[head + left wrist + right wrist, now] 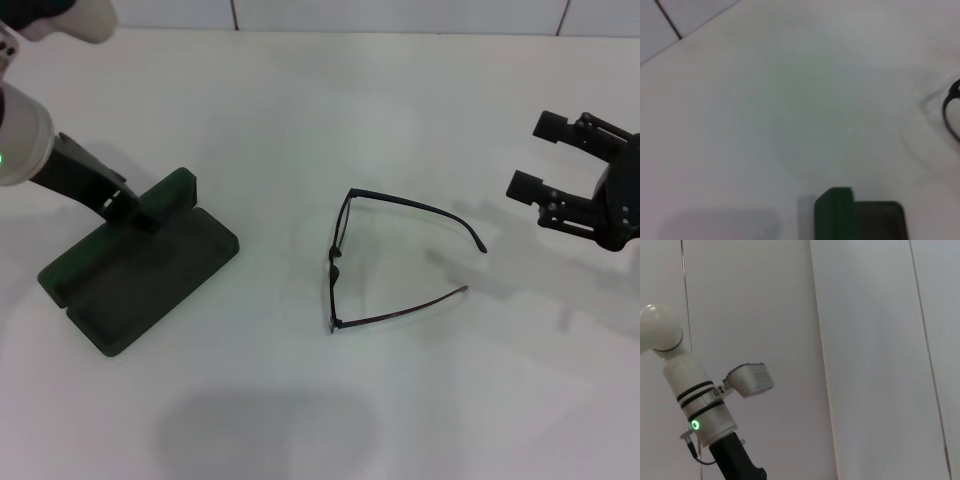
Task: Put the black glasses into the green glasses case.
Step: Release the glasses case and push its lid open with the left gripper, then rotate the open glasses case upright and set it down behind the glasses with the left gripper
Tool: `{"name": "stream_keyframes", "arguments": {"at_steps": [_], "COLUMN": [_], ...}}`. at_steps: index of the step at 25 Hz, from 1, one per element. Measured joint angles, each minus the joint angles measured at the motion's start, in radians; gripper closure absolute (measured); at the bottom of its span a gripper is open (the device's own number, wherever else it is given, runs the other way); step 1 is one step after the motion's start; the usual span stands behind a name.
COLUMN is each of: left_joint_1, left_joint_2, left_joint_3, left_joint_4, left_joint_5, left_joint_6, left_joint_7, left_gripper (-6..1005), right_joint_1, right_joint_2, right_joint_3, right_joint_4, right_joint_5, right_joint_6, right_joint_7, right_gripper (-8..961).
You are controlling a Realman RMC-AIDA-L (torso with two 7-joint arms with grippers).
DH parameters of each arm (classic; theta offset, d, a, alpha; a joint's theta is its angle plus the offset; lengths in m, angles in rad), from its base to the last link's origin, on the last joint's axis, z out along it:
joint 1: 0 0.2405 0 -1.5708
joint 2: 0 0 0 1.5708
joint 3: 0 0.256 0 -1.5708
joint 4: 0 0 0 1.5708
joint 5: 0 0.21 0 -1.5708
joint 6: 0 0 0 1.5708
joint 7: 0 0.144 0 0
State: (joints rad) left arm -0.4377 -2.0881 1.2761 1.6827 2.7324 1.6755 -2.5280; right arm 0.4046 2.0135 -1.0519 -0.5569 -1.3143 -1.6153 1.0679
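Note:
The black glasses lie on the white table near its middle, temple arms unfolded and pointing right. A sliver of their frame shows in the left wrist view. The green glasses case lies open at the left, its raised part at the far end; one corner of the case appears in the left wrist view. My left gripper hovers above the case's far end without touching it. My right gripper hovers open above the table, to the right of the glasses and apart from them.
A tiled wall borders the table's far edge. The right wrist view shows only the left arm with its green light against wall panels.

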Motion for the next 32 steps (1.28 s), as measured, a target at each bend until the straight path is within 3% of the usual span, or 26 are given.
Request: {"name": "stream_keyframes", "arguments": {"at_steps": [10,26,32], "left_joint_1": [-0.056,-0.087,-0.087], "left_joint_2": [0.001,0.002,0.003], "left_joint_3": [0.004,0.005,0.005], "left_joint_4": [-0.164,-0.211,-0.167], "left_joint_5": [0.087,0.098,0.100], "left_joint_6": [-0.036,-0.028,-0.027], "left_joint_7": [0.004,0.005,0.011], "left_gripper": [332,711,792], "right_joint_1": [-0.008,-0.014,-0.013], "right_joint_2": [0.001,0.001,0.000], "right_joint_3": [0.001,0.002,-0.001], "right_joint_4": [0.000,0.013,0.014], "right_joint_5": [0.000,0.003,-0.002], "right_joint_6": [-0.002,-0.010,-0.034], "right_joint_7": [-0.002,-0.014,-0.017], "right_gripper": [158,159,159]}}
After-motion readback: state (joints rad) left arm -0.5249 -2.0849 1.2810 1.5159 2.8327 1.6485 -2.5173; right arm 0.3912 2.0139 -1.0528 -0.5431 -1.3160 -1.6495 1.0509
